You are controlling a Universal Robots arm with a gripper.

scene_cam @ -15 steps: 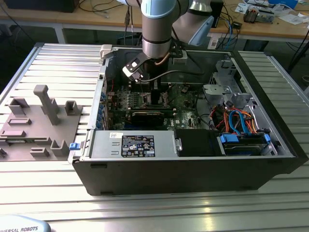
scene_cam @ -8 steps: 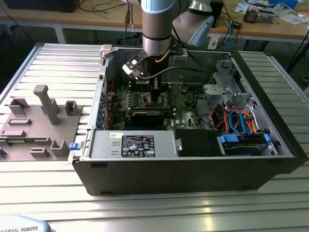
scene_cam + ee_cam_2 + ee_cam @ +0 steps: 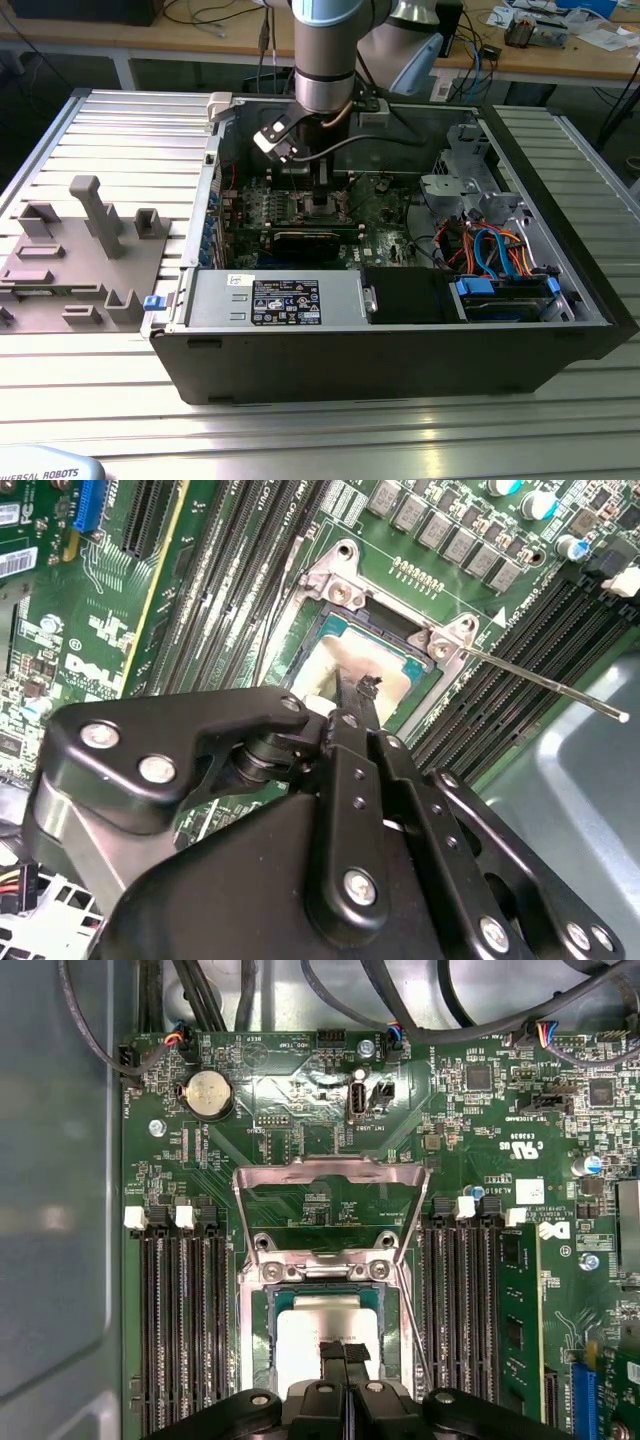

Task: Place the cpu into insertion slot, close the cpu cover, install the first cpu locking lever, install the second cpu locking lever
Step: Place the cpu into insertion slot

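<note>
Fingers (image 3: 333, 1358) together over cpu (image 3: 300, 1332) in socket (image 3: 262, 1305), cpu cover (image 3: 330, 1168) flipped open, mem slots (image 3: 180, 1330) either side.

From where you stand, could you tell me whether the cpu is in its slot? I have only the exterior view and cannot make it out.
Observer: Yes, in the first wrist view the cpu lies flat in the socket.
Operator: Thank you. Is the cpu cover down?
Observer: No, the cpu cover is swung open, with bare board showing through its window.
Operator: And the claw?
Observer: The claw is shut, with its tips right over the cpu's top. I cannot tell whether they touch it.
</note>
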